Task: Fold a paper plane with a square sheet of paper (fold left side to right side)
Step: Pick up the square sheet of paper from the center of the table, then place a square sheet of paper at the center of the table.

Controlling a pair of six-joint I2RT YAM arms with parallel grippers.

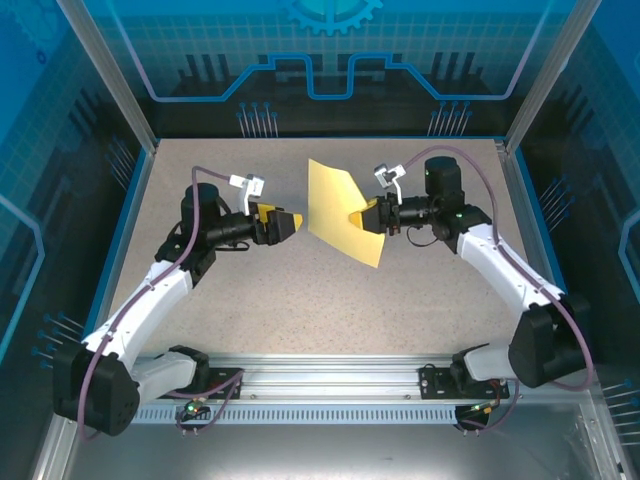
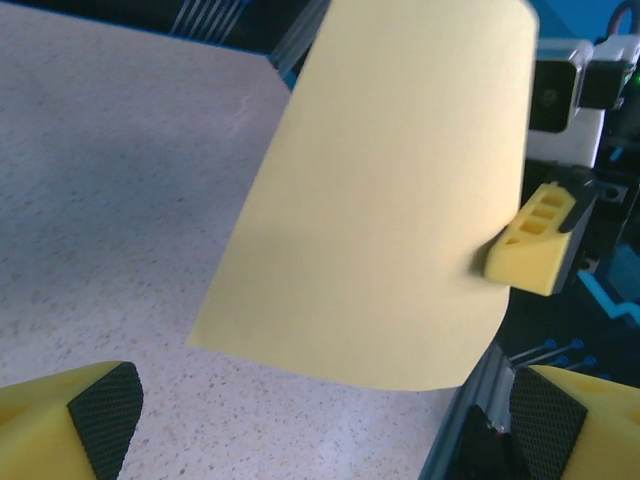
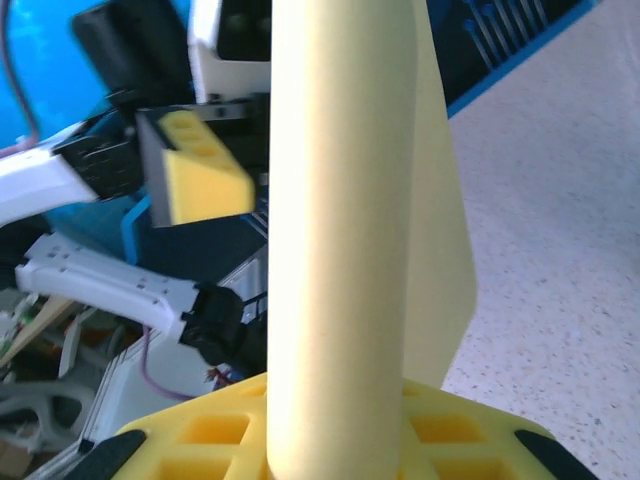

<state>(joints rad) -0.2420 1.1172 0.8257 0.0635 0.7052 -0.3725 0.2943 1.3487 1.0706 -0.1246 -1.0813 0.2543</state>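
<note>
The square sheet of paper (image 1: 340,210) is bright yellow and stands nearly upright above the middle of the table, slightly curled. My right gripper (image 1: 368,216) is shut on its right edge and holds it off the surface. In the right wrist view the sheet (image 3: 340,250) rises as a curved band from between the yellow jaws of the right gripper (image 3: 340,445). My left gripper (image 1: 290,222) hovers just left of the sheet, open and apart from it. In the left wrist view the sheet (image 2: 390,200) hangs ahead of the left gripper (image 2: 325,425), with one right fingertip (image 2: 535,240) on its edge.
The speckled grey table (image 1: 250,300) is bounded by a blue rim and an aluminium cage with blue panels (image 1: 330,60). The arms' mounting rail (image 1: 330,385) runs along the near edge.
</note>
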